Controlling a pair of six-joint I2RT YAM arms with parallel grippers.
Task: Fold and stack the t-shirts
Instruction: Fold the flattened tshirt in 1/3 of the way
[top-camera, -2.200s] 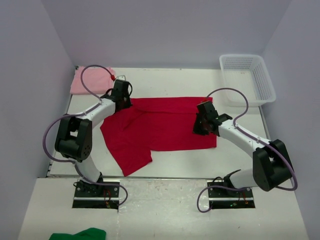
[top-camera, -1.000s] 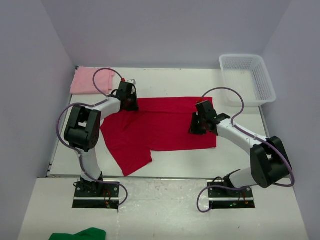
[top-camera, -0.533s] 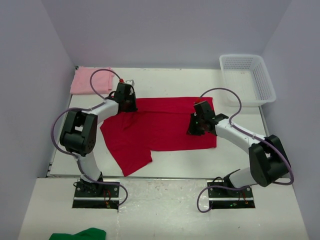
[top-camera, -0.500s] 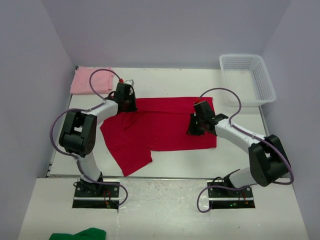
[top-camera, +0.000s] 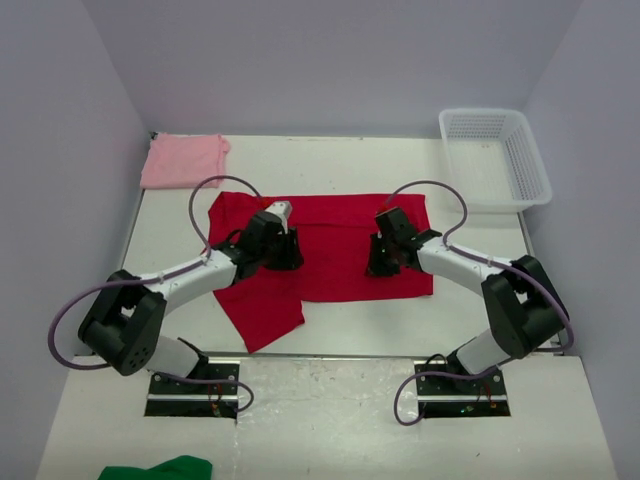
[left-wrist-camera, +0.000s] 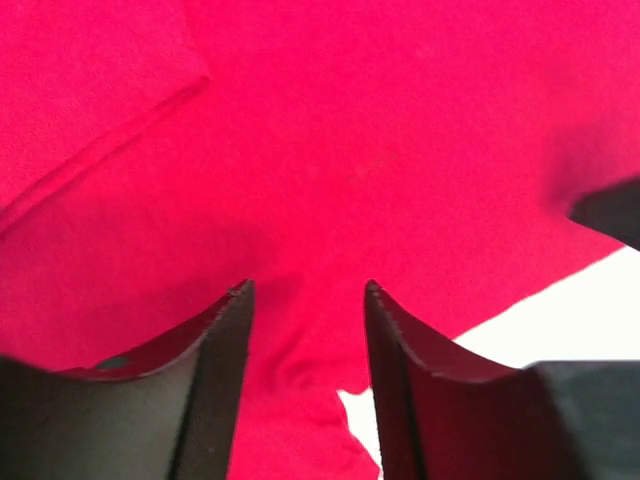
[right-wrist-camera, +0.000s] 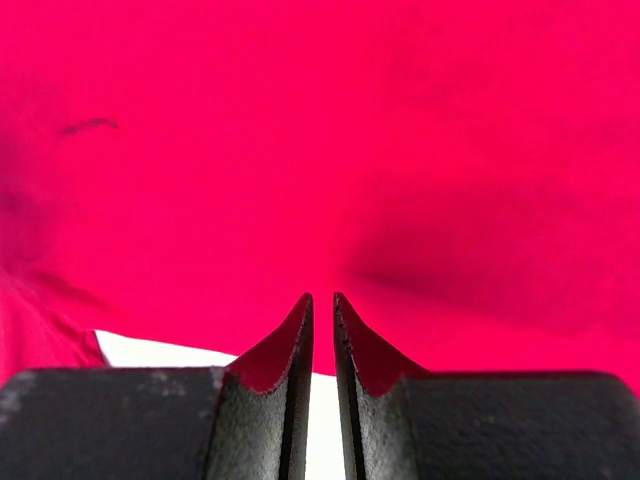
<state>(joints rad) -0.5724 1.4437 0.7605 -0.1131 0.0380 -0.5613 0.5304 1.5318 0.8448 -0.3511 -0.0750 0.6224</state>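
Note:
The red t-shirt (top-camera: 330, 225) lies spread flat across the middle of the table. Folded to a small rectangle, the pink t-shirt (top-camera: 183, 160) rests at the far left corner. My left gripper (top-camera: 290, 255) hangs low over the red cloth near its left middle. In the left wrist view that gripper (left-wrist-camera: 308, 290) is open, with mostly red t-shirt (left-wrist-camera: 380, 150) and a little bare table showing beneath the gap. My right gripper (top-camera: 378, 262) sits over the shirt's right half near its front hem. Its jaws (right-wrist-camera: 322, 297) stand almost together with a thin slit, holding nothing, above the red t-shirt (right-wrist-camera: 300, 120).
A white mesh basket (top-camera: 495, 160) stands at the far right corner. A green cloth (top-camera: 160, 468) lies off the table at the near left. Walls close in the table on the left, back and right. Bare table (left-wrist-camera: 600, 310) shows beside the shirt's hem.
My left gripper has left the shirt's far left corner, moved to its near middle and opened. The right gripper has slid slightly left and opened very slightly.

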